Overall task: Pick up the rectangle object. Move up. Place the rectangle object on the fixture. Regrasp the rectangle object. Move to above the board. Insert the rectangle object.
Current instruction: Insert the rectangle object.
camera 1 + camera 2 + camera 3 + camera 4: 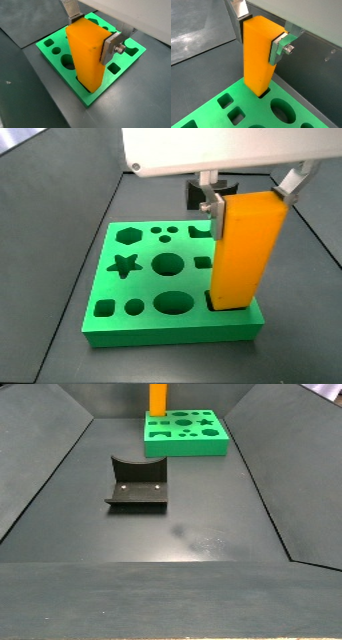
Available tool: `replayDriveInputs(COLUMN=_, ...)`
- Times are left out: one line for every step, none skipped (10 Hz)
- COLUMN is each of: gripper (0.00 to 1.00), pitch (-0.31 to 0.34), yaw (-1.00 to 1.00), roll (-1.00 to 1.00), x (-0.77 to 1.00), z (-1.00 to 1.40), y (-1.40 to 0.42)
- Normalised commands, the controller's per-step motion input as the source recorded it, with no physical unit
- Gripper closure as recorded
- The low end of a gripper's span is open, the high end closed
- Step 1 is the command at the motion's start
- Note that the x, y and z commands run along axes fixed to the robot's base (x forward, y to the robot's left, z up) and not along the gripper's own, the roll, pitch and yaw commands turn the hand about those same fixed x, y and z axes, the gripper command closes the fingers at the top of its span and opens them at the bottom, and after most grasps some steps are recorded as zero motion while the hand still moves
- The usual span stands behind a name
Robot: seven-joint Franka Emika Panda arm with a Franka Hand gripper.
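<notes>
The rectangle object (87, 60) is an orange-yellow block standing upright, and my gripper (91, 34) is shut on its upper part with a silver finger on each side. In both wrist views its lower end sits in a cut-out of the green board (130, 57). In a side view the rectangle object (241, 258) stands at a near corner of the board (140, 286), its base inside the slot, with the gripper (247, 196) clamping its top. The rectangle object (258, 65), the gripper (258, 40) and the board (254, 102) also show closer up. The black fixture (138, 484) stands apart on the floor.
Dark sloping walls enclose the grey floor in a side view. The board (187, 446) lies at the far end with the rectangle object (158, 399) rising from its corner. Star, hexagon, round and square holes cover the rest of the board.
</notes>
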Motion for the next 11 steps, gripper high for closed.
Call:
replayDriveInputs(gripper=1.0, pitch=0.0, yaw=-0.05, roll=0.04, x=0.0, z=0.0, y=0.0)
replayDriveInputs(gripper=1.0, pitch=0.0, yaw=0.0, roll=0.0, x=0.03, z=0.0, y=-0.05)
replayDriveInputs(gripper=1.0, pitch=0.0, yaw=-0.01, roll=0.0, x=0.06, z=-0.03, y=-0.09)
replayDriveInputs(gripper=1.0, pitch=0.0, yaw=-0.25, roll=0.0, x=0.0, z=-0.03, y=-0.01)
replayDriveInputs(gripper=1.0, pitch=0.0, yaw=-0.24, roll=0.0, x=0.0, z=-0.03, y=0.0)
replayDriveInputs(gripper=1.0, pitch=0.0, yaw=-0.17, roll=0.0, x=0.0, z=-0.04, y=0.0)
replayDriveInputs(gripper=1.0, pitch=0.0, yaw=-0.12, roll=0.04, x=0.0, z=-0.1, y=0.0)
replayDriveInputs(gripper=1.0, pitch=0.0, yaw=-0.11, roll=0.08, x=0.0, z=-0.18, y=0.0)
replayDriveInputs(gripper=1.0, pitch=0.0, yaw=-0.13, roll=0.11, x=0.0, z=-0.25, y=-0.03)
replayDriveInputs(gripper=1.0, pitch=-0.021, yaw=-0.12, roll=0.11, x=0.0, z=-0.37, y=-0.05)
replayDriveInputs(gripper=1.0, pitch=-0.067, yaw=-0.05, roll=0.12, x=0.0, z=-0.48, y=-0.01)
